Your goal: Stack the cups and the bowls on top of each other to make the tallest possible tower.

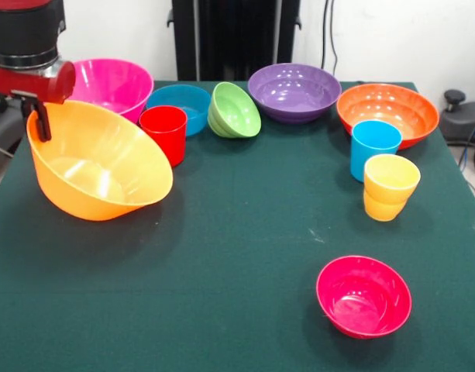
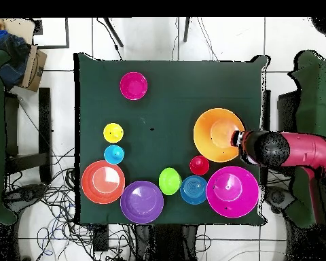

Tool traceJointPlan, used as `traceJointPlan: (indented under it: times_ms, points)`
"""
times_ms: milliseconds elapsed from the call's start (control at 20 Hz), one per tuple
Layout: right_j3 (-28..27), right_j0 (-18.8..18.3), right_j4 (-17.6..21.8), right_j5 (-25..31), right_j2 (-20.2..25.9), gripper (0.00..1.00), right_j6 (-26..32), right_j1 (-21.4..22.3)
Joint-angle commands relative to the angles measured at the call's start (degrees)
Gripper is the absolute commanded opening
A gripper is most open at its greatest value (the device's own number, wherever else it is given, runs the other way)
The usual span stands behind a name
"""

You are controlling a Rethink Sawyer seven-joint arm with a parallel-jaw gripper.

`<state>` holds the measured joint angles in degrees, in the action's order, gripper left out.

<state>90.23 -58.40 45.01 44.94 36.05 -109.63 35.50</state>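
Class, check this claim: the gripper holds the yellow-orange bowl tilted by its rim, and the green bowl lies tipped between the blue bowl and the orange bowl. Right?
One error: in the front view the green bowl lies tipped between the blue bowl and the purple bowl, not the orange one. The gripper does hold the yellow-orange bowl tilted by its rim.

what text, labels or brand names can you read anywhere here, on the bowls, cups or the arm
None can be read in either view.
The bowls, such as the tilted yellow-orange bowl and the crimson-pink bowl, are plain glossy plastic.
The red cup, sky-blue cup and yellow cup carry no print.
The gripper at the yellow-orange bowl's rim shows no readable marking.
The green table cover is blank.
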Motion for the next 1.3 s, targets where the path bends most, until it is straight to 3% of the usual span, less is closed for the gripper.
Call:
traceJointPlan:
  times_ms: [50, 1300]
  points:
    - [1.84, 3.29, 2.91, 6.03, -2.94, 0.00, 11.85, 1.10]
    - [1.07, 5.90, 1.97, 10.51, -4.07, 0.00, 12.21, 4.70]
